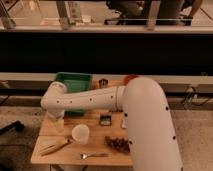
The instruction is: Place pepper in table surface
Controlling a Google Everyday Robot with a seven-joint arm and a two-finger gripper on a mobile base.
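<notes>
my gripper (56, 121) hangs over left edge of light-brown wooden table surface (95, 144); grip cannot tell | slim orange-red pepper hidden | white round cup (80, 133) just beside, green plastic tray (73, 83) at far edge

The light-brown wooden rectangular tabletop (47, 131) is one. On it stand one green plastic tray (74, 79) at eleven o'clock, one white round cup (80, 133), one pale yellow banana-like item (54, 147) at seven o'clock, one silver metal fork (93, 155) at six o'clock, one dark reddish bunch (118, 143), one small dark packet (105, 119) and one round orange fruit (131, 78) at one o'clock. One white robot arm (95, 99) ends in one gripper (57, 122), at nine o'clock over the tabletop.
</notes>
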